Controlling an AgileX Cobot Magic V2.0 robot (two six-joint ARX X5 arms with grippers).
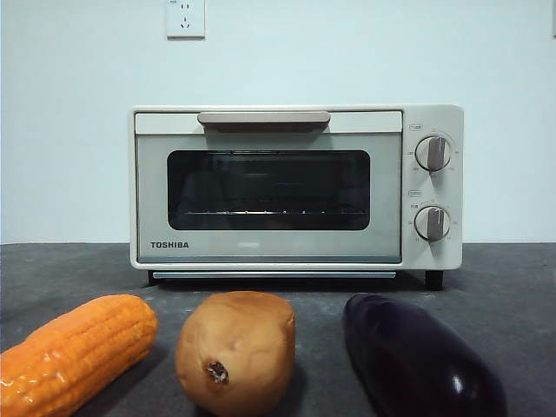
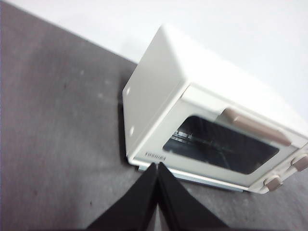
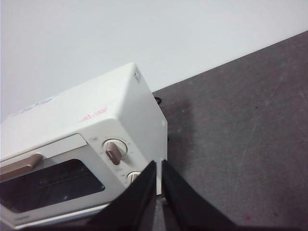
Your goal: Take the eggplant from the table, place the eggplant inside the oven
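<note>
The glossy dark purple eggplant (image 1: 417,356) lies on the dark grey table (image 1: 504,287) at the front right, in front of the oven. The cream TOSHIBA oven (image 1: 295,187) stands at the back with its door closed and its handle (image 1: 263,117) up. Neither arm shows in the front view. High over the table, my left gripper (image 2: 157,166) is shut and empty off the oven's (image 2: 192,125) left front corner. My right gripper (image 3: 159,163) is shut and empty too, off the oven's (image 3: 86,144) knob side. Both wrist views miss the eggplant.
An orange corn cob (image 1: 74,352) lies at the front left and a brown pear (image 1: 236,352) sits in the front middle, left of the eggplant. Two round knobs (image 1: 433,187) are on the oven's right side. A wall with a socket (image 1: 185,17) is behind.
</note>
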